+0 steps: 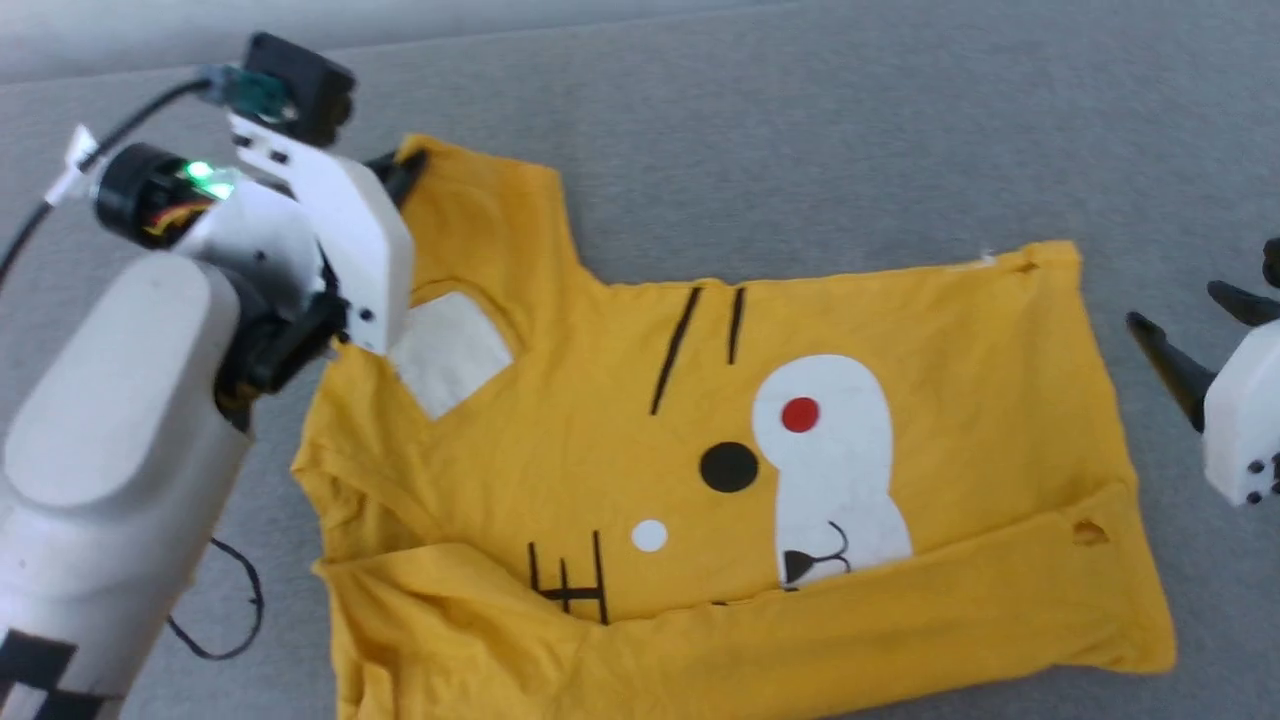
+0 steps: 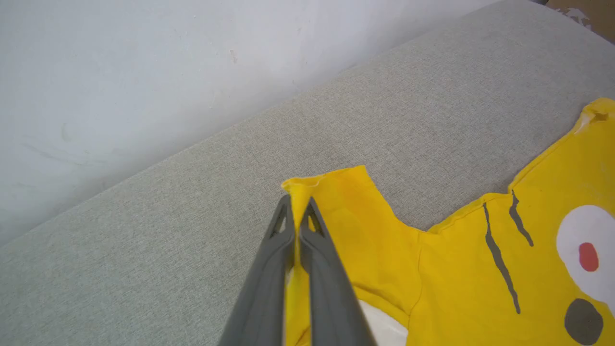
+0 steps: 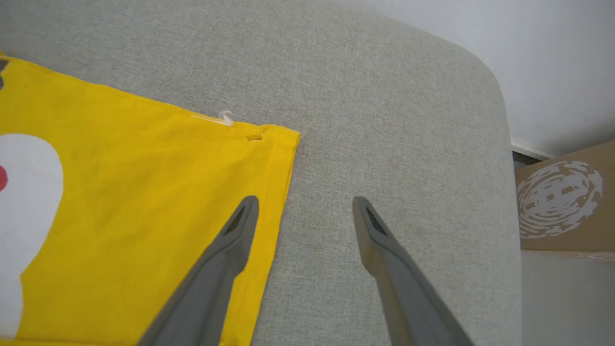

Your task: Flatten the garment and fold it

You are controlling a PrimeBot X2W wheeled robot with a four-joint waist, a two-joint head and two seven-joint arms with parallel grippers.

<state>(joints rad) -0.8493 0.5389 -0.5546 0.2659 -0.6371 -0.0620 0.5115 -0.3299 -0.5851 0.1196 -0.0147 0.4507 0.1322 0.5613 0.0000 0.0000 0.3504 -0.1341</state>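
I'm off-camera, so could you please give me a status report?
Left gripper shut on sleeve of bright yellow cotton T-shirt. Right gripper open over hem. Near edge folded over.

The left arm (image 1: 120,420) hides part of the left edge of the shirt (image 1: 560,440), and the left gripper (image 1: 405,170) at the shirt's far left corner sits mostly behind its own wrist. The shirt's folded-over near strip covers the bottom of its printed face, and the head view's lower edge cuts off its near left corner. Right of the shirt, the right gripper (image 1: 1175,305) runs off the picture, and the box (image 3: 562,206) bears a pale print too blurred to read.
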